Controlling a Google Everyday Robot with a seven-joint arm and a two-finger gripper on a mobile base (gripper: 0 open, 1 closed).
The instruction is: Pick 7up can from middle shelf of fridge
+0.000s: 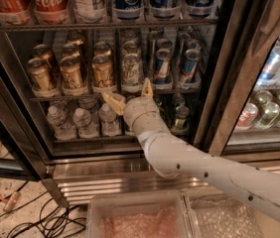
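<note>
Fridge [96, 181] open; 7up can [131, 69] stands upright on middle shelf [73, 97], long axis vertical. Gripper [130, 96] just below it, jaws spread.

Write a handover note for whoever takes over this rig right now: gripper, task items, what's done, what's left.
Gripper: open, holding nothing, at the front rail of the middle shelf, just below the 7up can.
7up can: upright on that shelf in the fridge, between gold cans and blue-silver cans.
Done: approach to the shelf.
Left: probably raise to can height, close on it, draw it out.
</note>
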